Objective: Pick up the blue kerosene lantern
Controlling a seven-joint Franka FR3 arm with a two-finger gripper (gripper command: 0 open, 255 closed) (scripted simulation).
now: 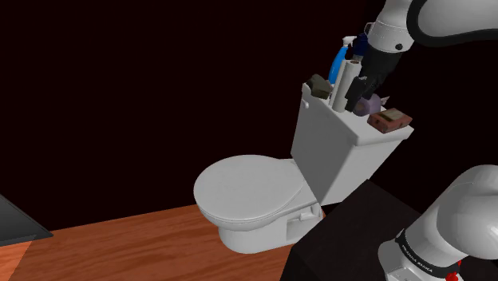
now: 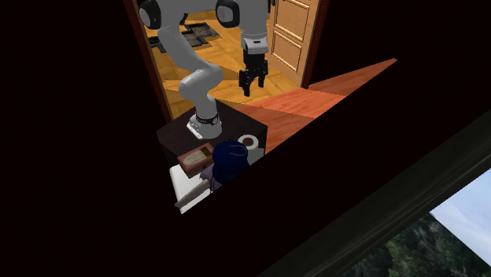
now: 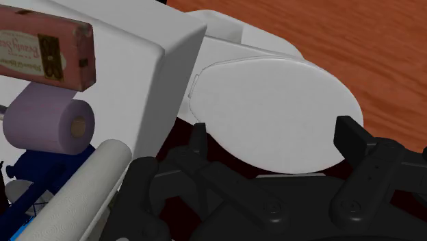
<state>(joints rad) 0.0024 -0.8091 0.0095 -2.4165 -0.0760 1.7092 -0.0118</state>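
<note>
The dark blue lantern (image 2: 228,161) stands on the white toilet tank (image 1: 335,156), at the back among other items. In the shoulder view the lantern (image 1: 362,44) is mostly hidden behind my arm. In the wrist view the lantern (image 3: 27,174) peeks out below a purple roll, off to one side of my fingers. My black gripper (image 1: 363,96) hangs open over the tank with nothing between its fingers. The open gripper (image 3: 274,133) frames the closed toilet lid (image 3: 274,109). In the second exterior view the gripper (image 2: 250,85) hovers above and apart from the lantern.
On the tank with the lantern are a purple paper roll (image 3: 48,127), a long white roll (image 3: 75,198), a pink-brown box (image 3: 44,44) and a light blue bottle (image 1: 340,60). The toilet bowl (image 1: 247,191) stands on a wooden floor (image 1: 120,239). A black area surrounds it.
</note>
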